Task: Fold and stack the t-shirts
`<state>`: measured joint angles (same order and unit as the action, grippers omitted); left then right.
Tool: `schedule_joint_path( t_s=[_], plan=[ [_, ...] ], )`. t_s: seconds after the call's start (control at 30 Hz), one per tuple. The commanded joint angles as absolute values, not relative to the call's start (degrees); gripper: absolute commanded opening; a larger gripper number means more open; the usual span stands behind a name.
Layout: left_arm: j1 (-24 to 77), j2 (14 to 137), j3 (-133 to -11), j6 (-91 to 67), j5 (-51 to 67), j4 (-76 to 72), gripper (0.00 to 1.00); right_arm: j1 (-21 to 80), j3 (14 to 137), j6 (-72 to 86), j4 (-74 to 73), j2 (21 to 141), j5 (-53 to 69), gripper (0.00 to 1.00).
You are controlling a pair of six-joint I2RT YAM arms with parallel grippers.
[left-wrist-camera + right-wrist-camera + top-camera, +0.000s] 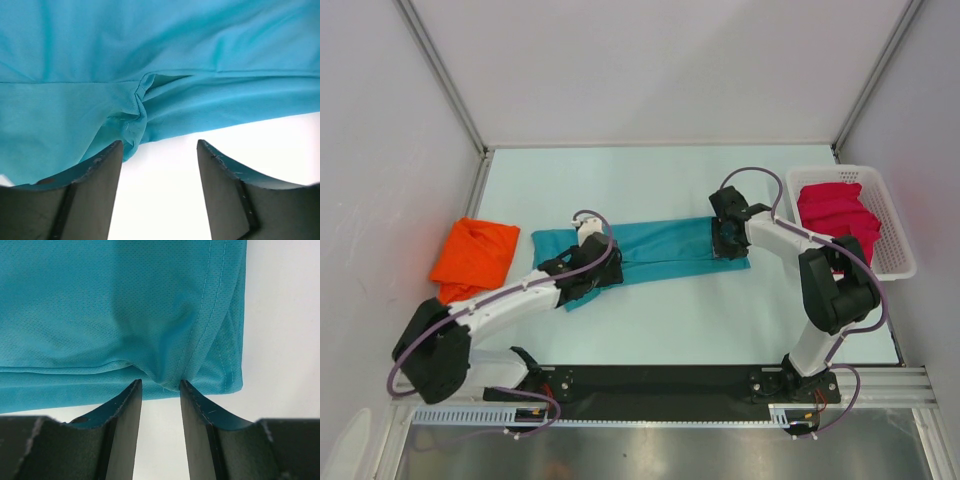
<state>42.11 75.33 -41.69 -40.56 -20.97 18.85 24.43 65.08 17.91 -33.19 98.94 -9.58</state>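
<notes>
The teal t-shirt point(665, 252) lies folded into a long strip across the middle of the table. My left gripper point(592, 258) stands open over its left part. In the left wrist view the left gripper point(160, 145) has bare table between its fingers, and the teal t-shirt point(150, 60) has a crumpled edge just past the left fingertip. My right gripper point(727, 242) is at the strip's right end. In the right wrist view the right gripper point(161, 383) stands part open at the hem of the teal t-shirt point(115, 310). The orange t-shirt point(475, 258) lies folded at the left. The magenta t-shirt point(835, 215) lies in the basket.
A white slotted basket point(895, 250) stands at the table's right edge. The pale table point(650, 180) is bounded by white walls at the back and both sides. The arm bases sit on a black rail point(660, 385) at the near edge.
</notes>
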Motion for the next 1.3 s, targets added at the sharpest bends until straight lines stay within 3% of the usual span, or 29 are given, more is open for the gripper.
schedule_joint_path(
  t_s=[0.0, 0.37, 0.77, 0.97, 1.0, 1.07, 1.1, 1.13, 1.27],
  plan=[
    [42.36, 67.17, -42.19, -43.4, -24.43, 24.94, 0.67, 24.7, 66.09, 17.75, -32.35, 99.23, -8.96, 0.41],
    [27.79, 60.03, -36.39, -49.31, -30.23, 33.84, 0.6, 24.61, 65.74, 16.26, -30.76, 99.05, -7.03, 0.41],
    [19.16, 70.39, -38.76, -46.76, -28.74, 29.27, 0.68, 24.08, 66.97, 15.38, -31.2, 99.05, -6.42, 0.42],
    [16.0, 74.79, -37.97, -45.44, -26.38, 25.06, 0.67, 23.29, 67.24, 15.03, -31.55, 99.67, -6.5, 0.41],
    [14.52, 75.4, -37.62, -44.92, -24.54, 23.48, 0.63, 23.29, 67.41, 14.94, -31.55, 100.02, -6.59, 0.41],
    [13.19, 77.77, -37.71, -44.74, -23.56, 22.42, 0.22, 23.2, 68.03, 14.85, -31.9, 100.28, -6.68, 0.42],
    [12.05, 78.39, -38.23, -44.56, -23.03, 21.89, 0.1, 23.2, 68.29, 14.85, -32.08, 100.37, -6.85, 0.41],
    [11.61, 79.01, -38.67, -44.3, -22.42, 21.8, 0.05, 23.2, 68.73, 14.77, -32.34, 100.63, -6.94, 0.41],
    [8.88, 82.78, -44.79, -42.19, -22.32, 23.8, 0.05, 23.12, 70.31, 14.68, -33.39, 101.51, -7.29, 0.41]
  ],
)
